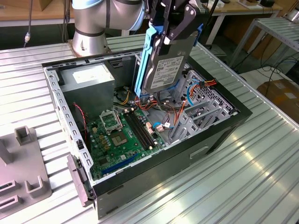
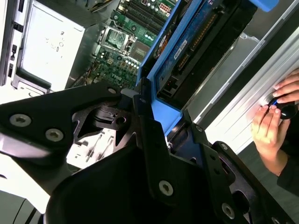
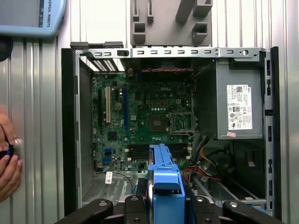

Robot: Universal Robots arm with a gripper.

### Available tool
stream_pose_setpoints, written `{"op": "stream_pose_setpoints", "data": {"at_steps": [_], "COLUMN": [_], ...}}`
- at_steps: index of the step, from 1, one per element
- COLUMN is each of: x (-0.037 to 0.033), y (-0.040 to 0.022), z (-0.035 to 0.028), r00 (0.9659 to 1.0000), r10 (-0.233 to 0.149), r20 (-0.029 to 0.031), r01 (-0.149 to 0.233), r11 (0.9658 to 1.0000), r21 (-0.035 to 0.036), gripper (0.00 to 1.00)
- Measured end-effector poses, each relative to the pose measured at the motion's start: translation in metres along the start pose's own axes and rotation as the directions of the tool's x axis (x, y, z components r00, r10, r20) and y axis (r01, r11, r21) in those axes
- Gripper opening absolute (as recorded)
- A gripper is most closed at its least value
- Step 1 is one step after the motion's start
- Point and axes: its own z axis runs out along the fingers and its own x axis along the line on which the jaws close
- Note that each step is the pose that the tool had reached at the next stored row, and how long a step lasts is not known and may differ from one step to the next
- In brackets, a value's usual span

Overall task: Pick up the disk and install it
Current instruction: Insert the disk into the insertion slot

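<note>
Tool (image 1: 174, 28) clamped the disk (image 1: 164, 70) | disk hung nearly upright over open computer case (image 1: 196, 151) on tabletop (image 1: 261, 182) | pickup done, installing left.

**Disk gripped edge-on above the open computer**

The gripper (image 3: 166, 207) grips the disk (image 3: 163, 170) by its blue frame, with a black finger (image 3: 135, 210) pressed against each side. The disk is seen edge-on above the open computer case (image 3: 187, 52), overlapping the edge of the green motherboard (image 3: 140, 107) by the memory slots. A grey power supply (image 3: 238, 102) with a white label fills one corner of the case beside the board. Orange, red and yellow cables (image 3: 205, 170) bunch between it and the disk. The case lies on a ribbed metal table (image 3: 42, 93). A grey slotted block (image 3: 163, 21) sits just outside the case rim, and a blue-edged tablet (image 3: 28, 18) lies near it. A person's two hands hold a small black object over the table beside the case wall.
</note>
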Motion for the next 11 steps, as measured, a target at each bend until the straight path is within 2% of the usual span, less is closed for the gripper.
{"op": "stream_pose_setpoints", "data": {"at_steps": [6, 11], "x": [0.0029, 0.0112], "y": [-0.0056, -0.0072], "z": [0.0001, 0.0003], "r00": [1.0, 1.0], "r10": [0.0, 0.0], "r20": [-0.0004, -0.0013], "r01": [0.0, 0.0], "r11": [1.0, 1.0], "r21": [0.0, -0.0001], "gripper": [0.37, 0.37]}}
